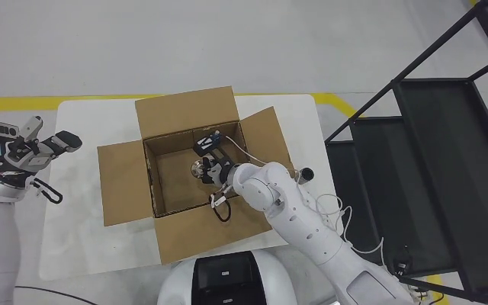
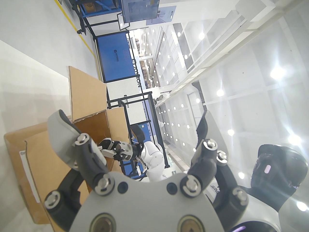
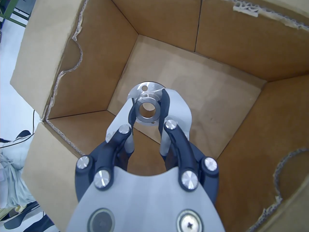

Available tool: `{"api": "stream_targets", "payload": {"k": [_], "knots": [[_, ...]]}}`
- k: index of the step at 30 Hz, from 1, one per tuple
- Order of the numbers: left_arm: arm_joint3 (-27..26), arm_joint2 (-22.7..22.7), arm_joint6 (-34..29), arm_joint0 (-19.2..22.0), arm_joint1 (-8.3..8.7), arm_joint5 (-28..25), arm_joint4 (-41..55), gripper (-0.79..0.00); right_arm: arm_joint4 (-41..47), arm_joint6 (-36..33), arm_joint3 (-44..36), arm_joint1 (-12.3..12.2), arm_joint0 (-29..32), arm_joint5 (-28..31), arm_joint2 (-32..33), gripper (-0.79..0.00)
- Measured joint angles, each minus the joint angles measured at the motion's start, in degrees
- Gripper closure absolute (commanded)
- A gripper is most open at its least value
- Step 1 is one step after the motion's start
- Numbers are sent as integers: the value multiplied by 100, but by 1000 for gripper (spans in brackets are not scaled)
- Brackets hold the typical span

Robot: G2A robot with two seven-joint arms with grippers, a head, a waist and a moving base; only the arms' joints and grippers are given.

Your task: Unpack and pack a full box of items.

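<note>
– Holding tight is the right arm's job now. The right gripper (image 3: 147,102) has its fingers shut on the neck of a shiny metal part (image 3: 154,88). The part is down inside the cardboard box (image 3: 169,20), near the middle, a bit above the bare brown floor.

– Is the robot taking it out or putting it in?

– One cannot tell. Either way, it should move the part straight up or straight down, slowly, away from the walls. The arm comes in from 4 o'clock, close to the flap (image 1: 263,133) at 3 o'clock, so it should not push that flap.

– And the round plate on the part?

– It is wider than the neck, so it could catch on an edge. The grip looks even on both sides, and the part should not tip.

– What about the other arm?

– The left gripper (image 2: 131,121) hangs at 9 o'clock from the box, by the edge of the tabletop (image 1: 84,236). Its fingers are spread wide and hold nothing. It should wait there, out of the way.
</note>
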State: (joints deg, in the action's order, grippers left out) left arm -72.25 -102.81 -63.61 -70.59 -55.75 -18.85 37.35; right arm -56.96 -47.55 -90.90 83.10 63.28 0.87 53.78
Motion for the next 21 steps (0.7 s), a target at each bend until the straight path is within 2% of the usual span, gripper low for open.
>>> {"api": "stream_targets", "payload": {"k": [14,21], "knots": [[0,0,0,0,0,0,0,-785,-89,56,-105,-17,109,31,-26,0],[0,0,0,0,0,0,0,-785,-184,-558,-1299,-149,573,-17,282,0]]}}
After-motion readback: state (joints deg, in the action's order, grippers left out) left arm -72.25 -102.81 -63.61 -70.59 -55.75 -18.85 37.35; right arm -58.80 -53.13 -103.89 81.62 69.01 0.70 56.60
